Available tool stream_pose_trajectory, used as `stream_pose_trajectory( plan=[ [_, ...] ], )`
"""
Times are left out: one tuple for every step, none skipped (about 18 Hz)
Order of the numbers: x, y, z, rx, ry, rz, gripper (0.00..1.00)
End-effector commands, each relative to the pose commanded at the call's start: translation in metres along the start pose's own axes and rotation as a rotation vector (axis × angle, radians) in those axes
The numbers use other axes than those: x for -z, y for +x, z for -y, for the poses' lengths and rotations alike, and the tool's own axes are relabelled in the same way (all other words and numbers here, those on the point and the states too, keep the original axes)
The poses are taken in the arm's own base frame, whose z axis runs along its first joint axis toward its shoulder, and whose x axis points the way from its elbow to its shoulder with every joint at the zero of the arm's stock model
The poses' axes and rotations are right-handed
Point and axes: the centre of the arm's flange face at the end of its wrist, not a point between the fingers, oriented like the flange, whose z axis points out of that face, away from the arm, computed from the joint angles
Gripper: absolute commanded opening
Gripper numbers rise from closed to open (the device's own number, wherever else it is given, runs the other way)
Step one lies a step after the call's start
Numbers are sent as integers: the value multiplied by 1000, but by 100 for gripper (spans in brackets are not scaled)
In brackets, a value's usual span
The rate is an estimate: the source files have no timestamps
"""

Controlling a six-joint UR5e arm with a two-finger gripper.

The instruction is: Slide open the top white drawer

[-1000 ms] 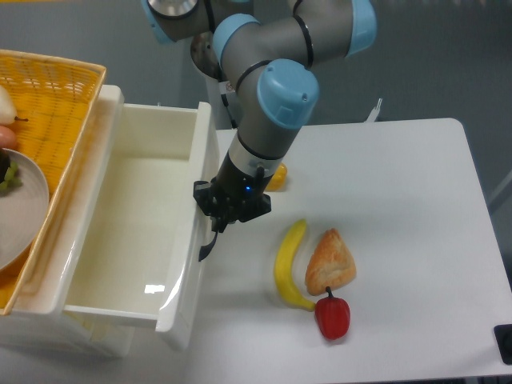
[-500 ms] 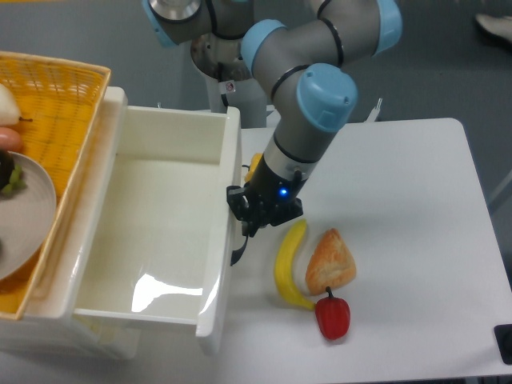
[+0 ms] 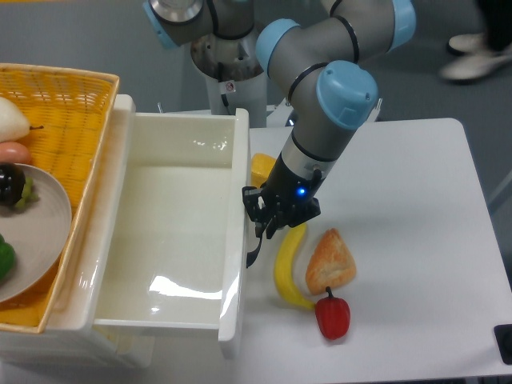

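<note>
The top white drawer (image 3: 172, 240) is pulled far out of the cabinet, and its glossy inside holds nothing. Its front panel (image 3: 237, 240) faces right, with the curved black handle (image 3: 254, 252) on it. My gripper (image 3: 268, 232) points down at the upper end of that handle, shut on it. The fingertips are mostly hidden behind the gripper body.
A yellow wicker basket (image 3: 76, 120) with a plate of fruit sits on the cabinet at left. On the table right of the drawer front lie a banana (image 3: 290, 268), a pastry (image 3: 330, 261), a red pepper (image 3: 333, 316) and a yellow-orange object (image 3: 262, 168).
The drawer has slid further out to the right, and my gripper has moved right with its handle. The basket side has come more into view.
</note>
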Motion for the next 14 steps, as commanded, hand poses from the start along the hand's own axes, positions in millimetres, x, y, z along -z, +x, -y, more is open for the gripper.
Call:
stream_pose_trajectory(
  plan=[
    [0, -1, 0, -10, -1, 0, 78],
    [0, -1, 0, -15, -1, 1, 79],
    [1, -2, -1, -14, -1, 1, 79],
    [2, -4, -1, -11, 1, 2, 79],
    [2, -5, -1, -11, 1, 3, 80],
    [3, -7, -1, -14, 2, 4, 82],
    [4, -9, -2, -18, 3, 4, 83],
    [4, -11, -2, -16, 4, 5, 83],
    [6, -14, -3, -11, 6, 6, 83],
    [7, -17, -3, -8, 11, 7, 83],
    [11, -25, -4, -2, 16, 13, 85],
    [15, -34, -6, -2, 22, 17, 93],
    [20, -43, -7, -11, 32, 24, 100],
    [25, -53, -9, -12, 39, 31, 100]
  ],
)
